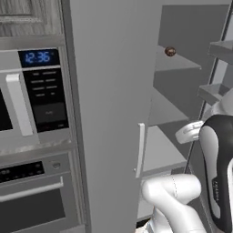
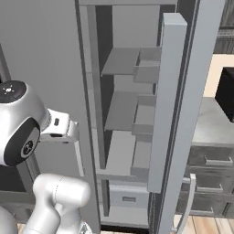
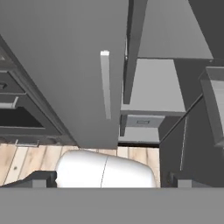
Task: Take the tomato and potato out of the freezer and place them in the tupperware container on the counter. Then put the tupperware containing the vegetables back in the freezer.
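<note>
Wide open and empty, my gripper (image 3: 109,179) hangs low; reaching the potato (image 1: 170,51) at upper right, I could clip the freezer (image 1: 113,91) shelves.

The tall grey freezer (image 1: 109,113) has flat, matt panels like painted metal, and its inner shelves (image 2: 121,109) share the same dull smooth grey. Its white vertical bar handle (image 1: 140,149) looks like smooth plastic. The small brown roundish potato (image 1: 170,51) on an upper shelf has a faint sheen. The microwave with the blue clock (image 1: 32,98) has a brushed, silvery face and a glossy black control panel. The light grey marbled stone tabletop (image 2: 212,123) looks polished. The floor (image 3: 17,159) is pale wood planking with visible grain.
</note>
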Controlling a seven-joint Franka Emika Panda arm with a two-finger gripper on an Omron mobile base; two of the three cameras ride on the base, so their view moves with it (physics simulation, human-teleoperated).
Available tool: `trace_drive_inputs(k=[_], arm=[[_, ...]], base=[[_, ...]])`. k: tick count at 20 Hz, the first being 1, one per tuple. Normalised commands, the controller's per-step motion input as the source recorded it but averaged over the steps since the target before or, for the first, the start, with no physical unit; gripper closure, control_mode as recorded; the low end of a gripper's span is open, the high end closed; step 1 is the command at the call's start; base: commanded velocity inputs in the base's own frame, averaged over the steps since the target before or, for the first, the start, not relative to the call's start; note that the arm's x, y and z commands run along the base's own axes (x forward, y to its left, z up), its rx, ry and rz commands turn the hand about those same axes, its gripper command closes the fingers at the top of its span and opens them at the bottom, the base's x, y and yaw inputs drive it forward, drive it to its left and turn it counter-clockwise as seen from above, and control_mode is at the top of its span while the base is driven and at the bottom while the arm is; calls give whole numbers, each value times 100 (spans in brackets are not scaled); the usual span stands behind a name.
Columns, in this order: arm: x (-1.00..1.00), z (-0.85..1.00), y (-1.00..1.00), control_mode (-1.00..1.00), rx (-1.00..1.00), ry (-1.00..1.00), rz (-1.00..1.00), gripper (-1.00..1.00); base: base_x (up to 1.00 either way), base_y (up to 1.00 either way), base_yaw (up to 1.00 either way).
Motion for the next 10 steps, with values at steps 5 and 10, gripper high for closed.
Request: trace_drive_inputs(k=[5, 10], arm=[[0, 0, 0, 100, 0, 0, 0, -100], [0, 0, 0, 100, 0, 0, 0, -100]], base=[[28, -1, -11], [47, -16, -22]])
